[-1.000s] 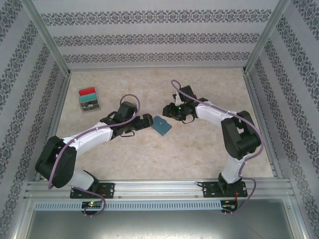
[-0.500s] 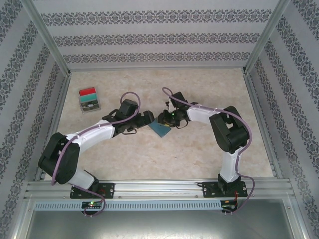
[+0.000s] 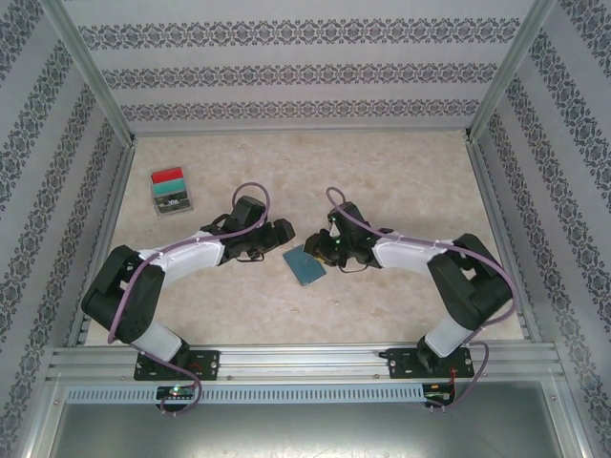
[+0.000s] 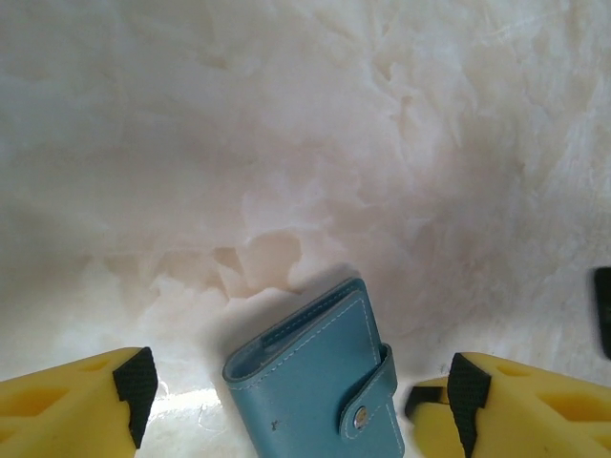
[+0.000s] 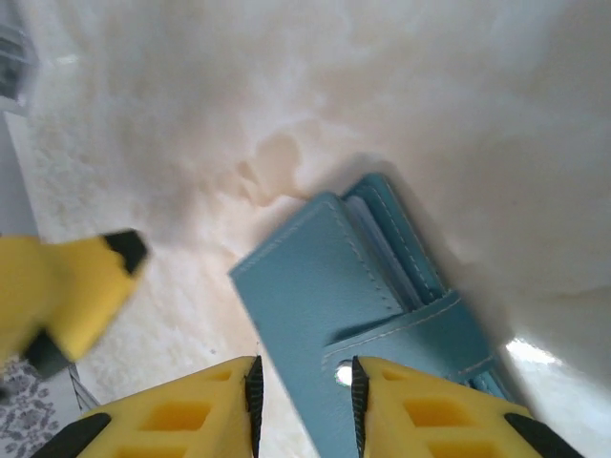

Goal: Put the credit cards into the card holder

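Left gripper (image 4: 301, 386), jaws wide, should pin the card holder (image 4: 291, 367) steady. Right gripper (image 5: 304, 382), jaws narrow, should catch the strap (image 5: 420, 324) by its free end.

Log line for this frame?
left gripper: open, by wallet | right gripper: narrow gap over wallet strap, grip unclear | wallet: closed, on table | cards: in clear box

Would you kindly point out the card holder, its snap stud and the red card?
card holder (image 4: 296, 377): left wrist view, middle of its front cover.
snap stud (image 4: 360, 417): left wrist view, centre of the metal stud.
red card (image 3: 169, 176): top external view, middle of its red face.
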`<move>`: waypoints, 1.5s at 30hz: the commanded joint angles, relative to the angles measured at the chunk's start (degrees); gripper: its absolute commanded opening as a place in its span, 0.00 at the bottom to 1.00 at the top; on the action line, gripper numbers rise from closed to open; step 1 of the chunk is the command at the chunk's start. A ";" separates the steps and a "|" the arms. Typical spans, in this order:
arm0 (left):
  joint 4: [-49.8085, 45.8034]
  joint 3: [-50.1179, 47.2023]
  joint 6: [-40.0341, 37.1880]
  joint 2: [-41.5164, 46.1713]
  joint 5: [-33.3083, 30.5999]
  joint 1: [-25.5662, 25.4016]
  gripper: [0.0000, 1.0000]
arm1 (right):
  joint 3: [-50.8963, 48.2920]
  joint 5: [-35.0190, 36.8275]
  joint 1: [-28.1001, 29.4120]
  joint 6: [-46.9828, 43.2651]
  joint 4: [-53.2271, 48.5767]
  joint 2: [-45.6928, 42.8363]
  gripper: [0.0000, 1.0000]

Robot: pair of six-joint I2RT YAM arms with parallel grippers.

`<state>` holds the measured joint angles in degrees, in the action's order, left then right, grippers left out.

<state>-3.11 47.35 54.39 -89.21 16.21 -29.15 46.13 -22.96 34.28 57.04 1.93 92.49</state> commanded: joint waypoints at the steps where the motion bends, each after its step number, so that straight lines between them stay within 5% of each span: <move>1: 3.78 -2.25 4.46 0.06 1.55 0.41 0.81 | 3.67 4.92 -2.33 -7.91 -8.90 -2.72 0.31; 14: 5.68 -5.45 8.95 -0.50 3.37 -2.88 0.72 | 5.98 -5.98 -2.53 -15.03 -12.65 4.39 0.16; 35: 20.65 -5.76 14.27 -9.56 8.44 -4.65 0.52 | 4.50 -2.77 -2.11 -14.15 -15.12 9.28 0.14; 45: 19.98 -6.74 13.98 -5.13 5.33 -4.69 0.49 | 4.58 -1.15 -2.14 -14.12 -16.30 8.25 0.14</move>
<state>16.08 40.97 68.62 -96.82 22.70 -32.75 51.03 -26.30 31.75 43.07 -11.38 99.81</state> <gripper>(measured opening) 0.484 0.138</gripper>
